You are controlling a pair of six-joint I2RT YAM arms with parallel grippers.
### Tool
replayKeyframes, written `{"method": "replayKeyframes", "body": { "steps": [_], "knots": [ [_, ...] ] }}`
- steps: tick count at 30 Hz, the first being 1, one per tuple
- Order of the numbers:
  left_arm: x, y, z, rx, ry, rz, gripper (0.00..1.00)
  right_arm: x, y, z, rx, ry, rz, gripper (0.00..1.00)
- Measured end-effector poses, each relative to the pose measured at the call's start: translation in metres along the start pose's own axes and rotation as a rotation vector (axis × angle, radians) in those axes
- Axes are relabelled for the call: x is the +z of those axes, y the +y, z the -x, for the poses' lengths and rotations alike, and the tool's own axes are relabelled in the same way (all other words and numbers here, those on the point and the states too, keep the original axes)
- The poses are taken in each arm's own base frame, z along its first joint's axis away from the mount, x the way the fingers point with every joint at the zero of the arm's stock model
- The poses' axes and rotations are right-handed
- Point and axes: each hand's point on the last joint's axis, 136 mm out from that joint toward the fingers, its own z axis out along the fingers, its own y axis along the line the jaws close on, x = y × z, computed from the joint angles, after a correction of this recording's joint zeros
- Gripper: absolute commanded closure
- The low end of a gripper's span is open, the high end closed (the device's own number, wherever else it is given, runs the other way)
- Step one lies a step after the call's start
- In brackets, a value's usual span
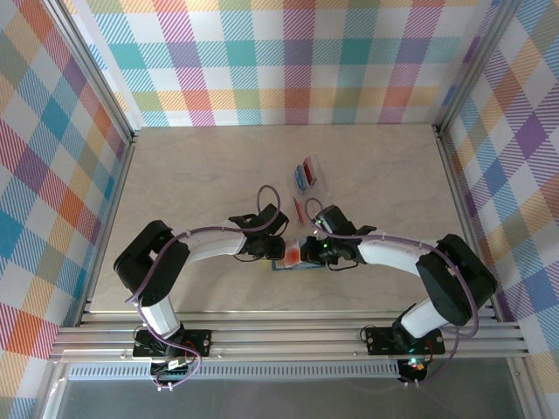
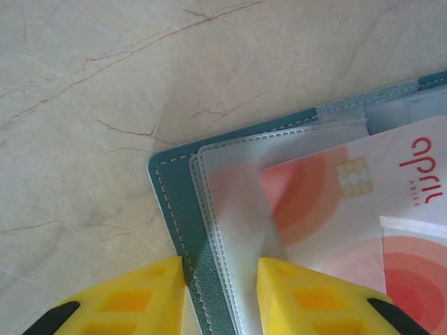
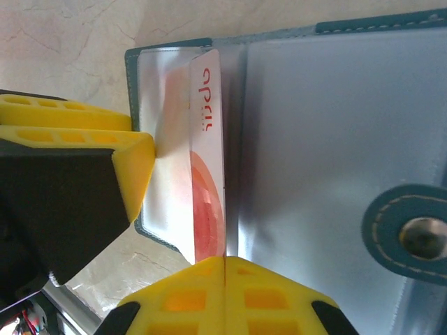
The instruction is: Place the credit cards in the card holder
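Teal, stitched and lying open near the worktop's front edge, the card holder (image 3: 335, 28) shows frosted sleeves. We see the left gripper (image 2: 222, 293) part open over its edge and the right gripper (image 3: 225, 293) pinching a red-and-white card (image 3: 207, 160). Arms partly hide both from above.

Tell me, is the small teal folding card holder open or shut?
Open: the teal card holder lies spread, its clear sleeves and snap tab exposed.

Teal card holder (image 3: 335, 139) open flat; red-white card (image 3: 207, 160) on edge, seemingly partway into sleeve.
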Motion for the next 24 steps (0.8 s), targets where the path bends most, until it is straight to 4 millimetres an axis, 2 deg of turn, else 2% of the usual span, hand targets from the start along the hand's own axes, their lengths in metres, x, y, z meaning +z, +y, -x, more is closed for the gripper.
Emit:
{"method": "replayKeyframes", "body": {
  "steps": [11, 24],
  "knots": [
    [0.000, -0.002, 0.000, -0.013, 0.001, -0.009, 0.68, 0.006, 0.005, -0.003, -0.017, -0.037, -0.034, 1.00],
    [0.000, -0.002, 0.000, -0.017, 0.002, -0.009, 0.68, 0.019, 0.000, -0.010, -0.026, -0.039, -0.087, 1.00]
  ]
}}
